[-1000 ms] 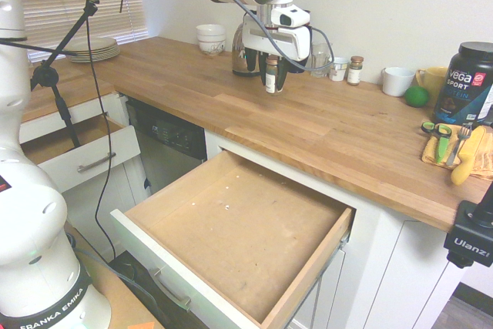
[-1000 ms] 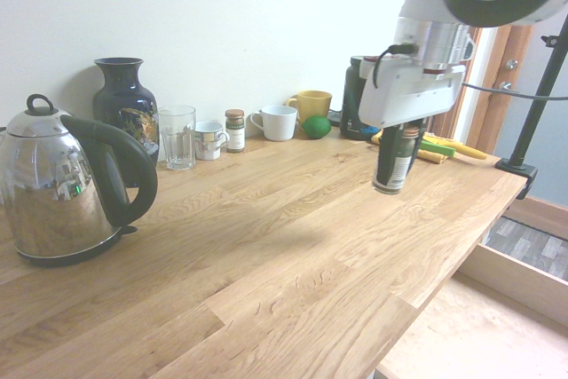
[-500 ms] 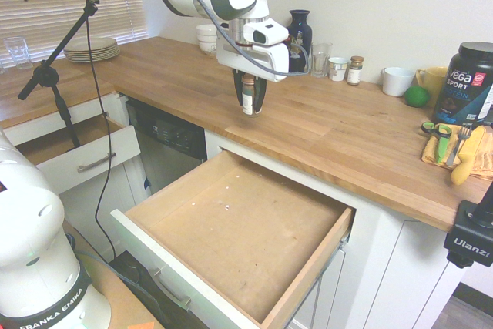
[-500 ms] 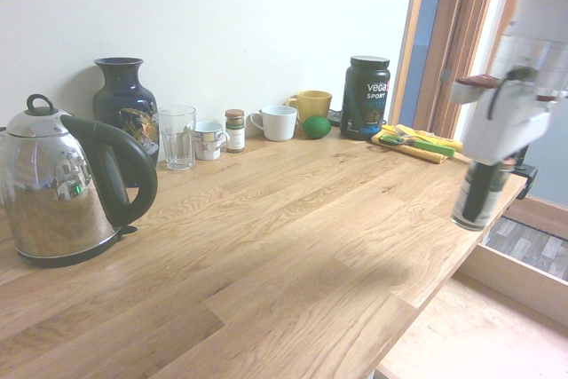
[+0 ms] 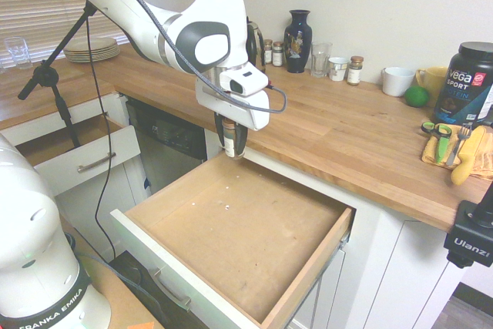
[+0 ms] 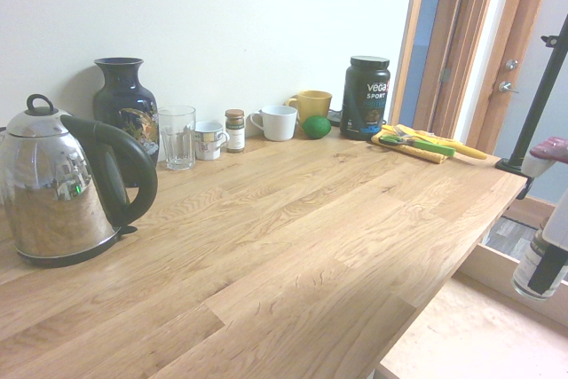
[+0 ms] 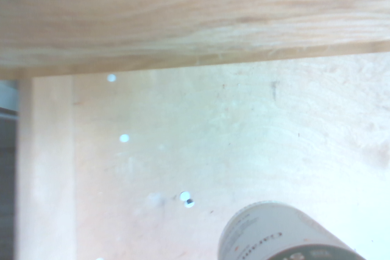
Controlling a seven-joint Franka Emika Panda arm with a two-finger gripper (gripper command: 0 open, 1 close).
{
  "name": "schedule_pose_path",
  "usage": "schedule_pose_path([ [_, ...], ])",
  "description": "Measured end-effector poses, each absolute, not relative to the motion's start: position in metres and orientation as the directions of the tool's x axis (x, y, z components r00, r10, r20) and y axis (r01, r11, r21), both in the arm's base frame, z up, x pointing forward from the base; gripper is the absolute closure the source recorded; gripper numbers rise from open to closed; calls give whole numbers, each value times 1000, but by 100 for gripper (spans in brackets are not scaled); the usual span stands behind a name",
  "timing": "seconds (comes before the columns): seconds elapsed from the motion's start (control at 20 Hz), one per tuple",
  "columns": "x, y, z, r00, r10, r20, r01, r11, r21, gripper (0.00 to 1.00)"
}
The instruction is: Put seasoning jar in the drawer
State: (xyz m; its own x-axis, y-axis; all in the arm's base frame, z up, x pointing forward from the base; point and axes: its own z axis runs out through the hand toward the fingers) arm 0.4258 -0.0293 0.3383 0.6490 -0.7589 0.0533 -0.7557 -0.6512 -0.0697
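the seasoning jar hangs upright in my claw, which is closed on its upper part, just past the front edge of the bench and above the back left corner of the open drawer; it is clear of the drawer's bare wooden bottom, not yet resting on anything. i judge it a light, stiff little thing, but glass, so smooth under the fingers and likely to crack or tip if let go from height; the hold up near the lid seems the right place, since it leaves the base free to meet the wood flat, and i would bring it low before loosening. the first outside view shows the whole drawer, its white front and metal handle, and a smaller drawer open further left, so i can place the jar over the right one. the second outside view catches only the jar's lower part at the far right edge, below the bench top, which tells me it sits lower than the bench surface; that view also shows a kettle, a vase and a glass, all well apart from me. the wrist view gives what neither does: the bench edge across the top of the view, pale specks on the drawer bottom, and the jar's label, blurred.
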Motion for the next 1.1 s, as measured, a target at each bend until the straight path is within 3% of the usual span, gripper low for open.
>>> schedule_pose_path([
  [0.65,429,-52,186,633,-774,14,-774,-632,50,100],
  [1.05,427,-46,151,632,-775,4,-772,-630,82,100],
  [1.1,427,-45,150,629,-777,2,-775,-627,82,0],
])
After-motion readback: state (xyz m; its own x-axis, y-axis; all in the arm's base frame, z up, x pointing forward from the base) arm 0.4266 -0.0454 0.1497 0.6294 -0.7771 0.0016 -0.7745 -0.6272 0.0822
